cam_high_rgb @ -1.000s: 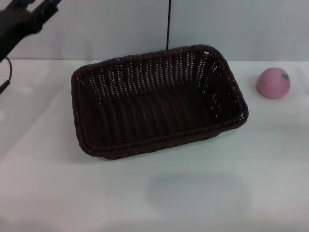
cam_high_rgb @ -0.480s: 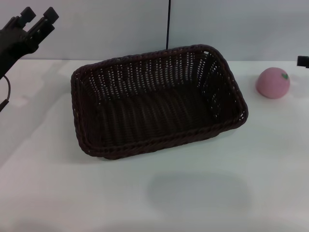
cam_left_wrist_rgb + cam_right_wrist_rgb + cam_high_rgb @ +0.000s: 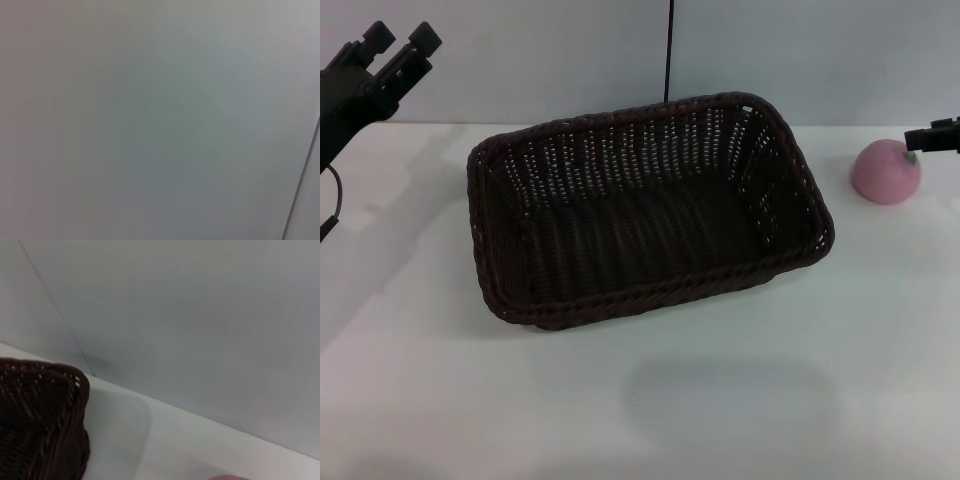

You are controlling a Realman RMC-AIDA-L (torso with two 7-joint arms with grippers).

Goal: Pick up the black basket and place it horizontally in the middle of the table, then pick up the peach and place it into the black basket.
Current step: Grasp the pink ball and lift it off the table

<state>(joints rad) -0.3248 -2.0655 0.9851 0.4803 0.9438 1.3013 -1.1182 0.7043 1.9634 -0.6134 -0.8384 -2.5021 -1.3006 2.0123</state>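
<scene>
Black basket [image 3: 645, 210] sits flat on the white tabletop [image 3: 720, 400], near the middle, long side running across the head view, slightly skewed so its right end lies farther back. Open side up, nothing visible inside. Peach [image 3: 885, 172] rests on the tabletop to the basket's right, well apart from it, close to the back edge by the pale grey wall [image 3: 820, 50]. Left gripper [image 3: 398, 48] is raised at the far left of the head view, above the tabletop's back corner, clear of the basket; its two dark fingers [image 3: 422, 40] point up and away with a gap between them, jaws spread wide and holding nothing. Right gripper [image 3: 932, 137] shows only as a dark tip entering from the right edge, just beside the top of the peach; whether it touches the fruit, and whether its jaws are spread or pressed together, cannot be told. Right wrist view catches one rounded basket corner [image 3: 45, 420] with braided rim, tabletop beyond, and a sliver of pink at the frame edge [image 3: 230, 477]. Left wrist view shows only blank grey wall. A thin dark seam [image 3: 669, 50] runs down the wall behind the basket.
</scene>
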